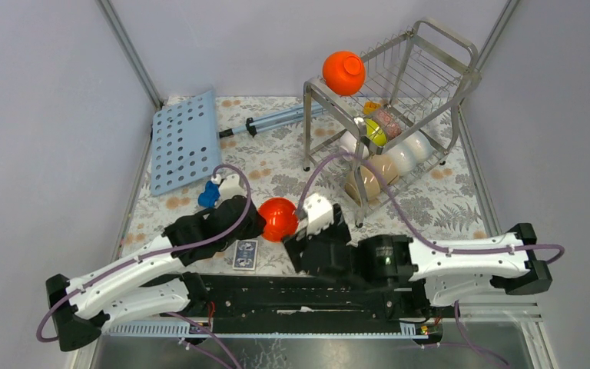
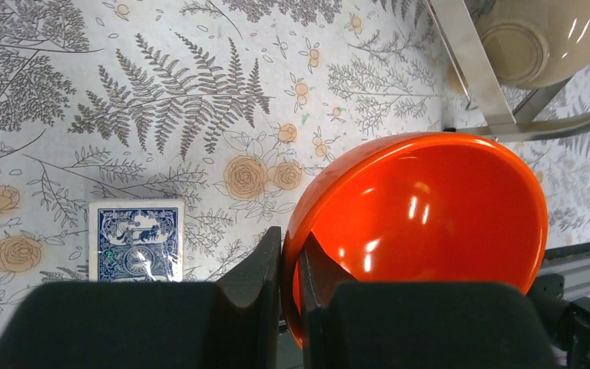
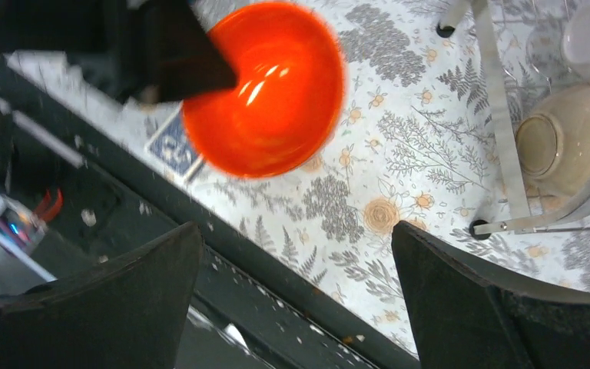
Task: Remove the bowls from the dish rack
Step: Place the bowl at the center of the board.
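Held item: glossy orange round bowl (image 1: 278, 218), tipped on edge over the floral tablecloth (image 1: 276, 157) at near centre, well apart from the rack; contact with the cloth cannot be told.
Left gripper (image 2: 290, 247): clamped on the bowl's rim, one finger inside, one outside.
Right gripper (image 3: 296, 238): jaws spread wide, nothing held; placed just right of the held bowl.
Rack: two-tier stainless-steel wire dish rack (image 1: 308, 127), far right.
Left to unload: second orange bowl (image 1: 343, 73) on the upper tier; white bowls (image 1: 403, 157) and two beige bowls (image 1: 369, 181) below.
Deciding relation: the rack is found beyond and right of the free gripper; the right arm is judged nearer, the beige bowls closest.
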